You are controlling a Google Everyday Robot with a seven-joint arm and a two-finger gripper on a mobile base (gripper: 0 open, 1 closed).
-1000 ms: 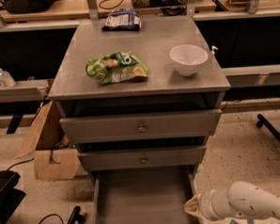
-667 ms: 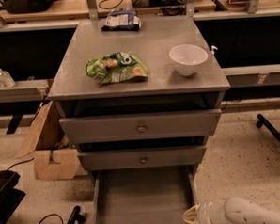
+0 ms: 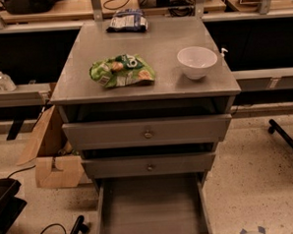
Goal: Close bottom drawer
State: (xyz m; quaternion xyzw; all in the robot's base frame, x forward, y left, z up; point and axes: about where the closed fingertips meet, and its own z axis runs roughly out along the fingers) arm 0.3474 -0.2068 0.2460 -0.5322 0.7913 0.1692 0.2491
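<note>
Grey metal bottom drawer sat at bottom centre of the frame, pulled fully out of the grey metal cabinet; long axis ran from cabinet toward the lower edge, open end facing the camera; flat shallow tray, thin side walls, bare inside; its front panel and knob were cut off by the lower edge. Above it, the mid grey drawer front and taller top grey drawer front looked pushed in. Green crinkled snack bag and white round bowl sat on top. Gripper was out of frame; can't tell its state.
</note>
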